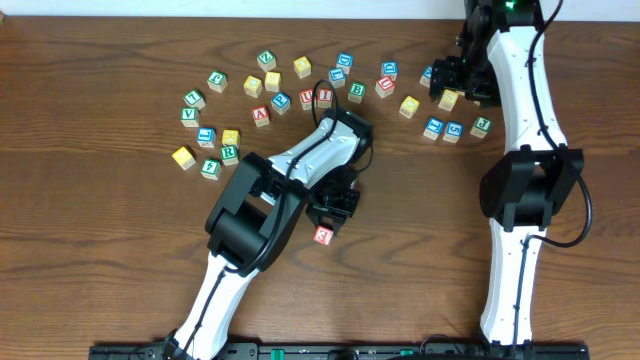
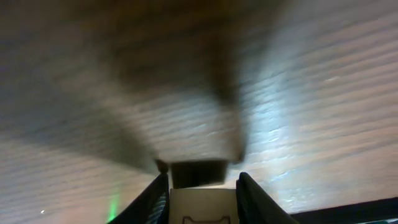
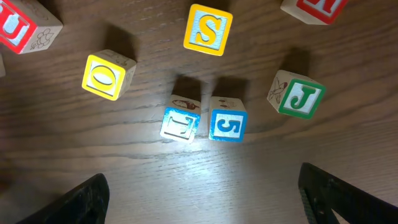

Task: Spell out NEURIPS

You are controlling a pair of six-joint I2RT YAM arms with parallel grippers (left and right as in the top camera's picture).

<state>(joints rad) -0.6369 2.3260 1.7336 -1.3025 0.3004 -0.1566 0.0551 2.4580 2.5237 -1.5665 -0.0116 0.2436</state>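
Our left hand (image 2: 202, 179) is drawn narrow on a red-lettered cube (image 2: 202, 208), with one finger against each side. The near face of the cube carries a faint line drawing. The wood behind it is smeared while the cube reads fairly crisp, and the fingers are now opening to let it go. From overhead its top face shows a red-framed letter, too small for us to read. It appears just off the hand's tip against a bare stretch of tabletop (image 1: 100, 280), well apart from the loose alphabet cubes (image 1: 265, 60) farther back. We cannot tell whether it rests on the wood or hangs just above it.

No other cube stands beside it, so we take this step to be the placing of the first letter of the word. This moment calls for a clean release: the fingers should part without nudging the cube, and the hand should lift straight off. The letter should end up square and readable, with room alongside for six more.

Our right hand (image 3: 208, 186) is spread wide and holds nothing, hovering over the back-right cluster. A blue 5 cube (image 3: 227, 124) lies beneath it, a green J cube (image 3: 300, 98) is off to one side, and a red U cube (image 3: 15, 28) sits at the edge of the wrist view. We need that U, so the hand would have to shift towards it.
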